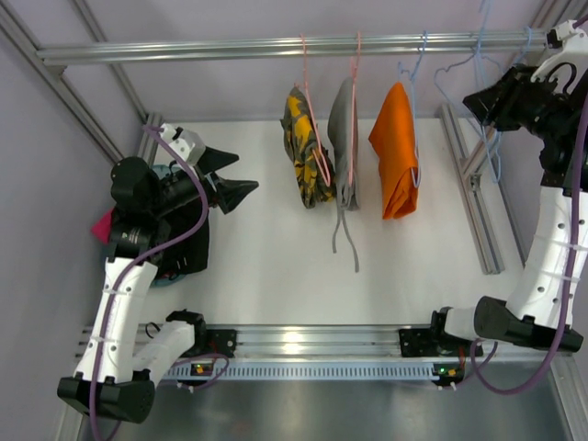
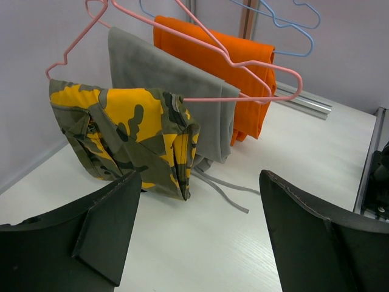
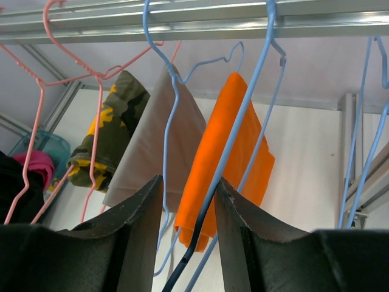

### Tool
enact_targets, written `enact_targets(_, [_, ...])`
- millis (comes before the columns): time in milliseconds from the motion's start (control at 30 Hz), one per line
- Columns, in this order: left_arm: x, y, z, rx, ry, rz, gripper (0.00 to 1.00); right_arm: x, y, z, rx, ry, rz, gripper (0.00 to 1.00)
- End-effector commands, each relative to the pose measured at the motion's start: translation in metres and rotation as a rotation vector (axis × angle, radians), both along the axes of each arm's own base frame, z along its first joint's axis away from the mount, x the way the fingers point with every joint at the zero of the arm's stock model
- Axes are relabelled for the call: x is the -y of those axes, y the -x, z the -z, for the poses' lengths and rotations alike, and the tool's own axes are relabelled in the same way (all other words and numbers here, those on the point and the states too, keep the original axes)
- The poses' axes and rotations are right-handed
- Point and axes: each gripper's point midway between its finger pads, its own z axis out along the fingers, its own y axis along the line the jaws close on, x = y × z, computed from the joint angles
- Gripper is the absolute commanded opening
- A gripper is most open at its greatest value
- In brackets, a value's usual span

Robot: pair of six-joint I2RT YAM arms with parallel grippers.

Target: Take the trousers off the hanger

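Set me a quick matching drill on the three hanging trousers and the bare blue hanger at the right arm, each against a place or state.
Things:
1. camouflage trousers
2. grey trousers
3. orange trousers
4. bare blue hanger

Places or states:
A. rightmost garment on the rail, top view
B. its wire passes between the right fingers, which stand apart
C. leftmost garment on the rail, top view
D. cords trail onto the table

Pairs: 1-C, 2-D, 3-A, 4-B.
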Motion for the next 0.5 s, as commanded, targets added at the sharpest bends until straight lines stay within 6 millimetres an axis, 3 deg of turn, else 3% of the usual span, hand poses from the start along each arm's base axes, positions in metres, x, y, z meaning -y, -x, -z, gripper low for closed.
enact_targets(0, [0.000, 0.003, -0.013, 0.063, 0.011, -0.002, 0.85, 0.005, -0.010, -0.025, 0.118, 0.048, -0.017, 0.00])
enact_targets(200, [-0.001, 0.004, -0.011, 0.064, 0.010, -0.010, 0.85, 0.006, -0.016, 0.004, 0.049, 0.046, -0.026, 0.00])
enact_targets(333, [-0.001, 0.004, -0.009, 0.061, 0.010, -0.011, 0.85, 0.004, 0.006, 0.010, 0.068, 0.079, -0.017, 0.00])
enact_targets(467, [0.000, 0.003, -0.008, 0.045, 0.015, -0.007, 0.85, 0.009, 0.022, 0.032, 0.013, 0.082, 0.017, 0.00])
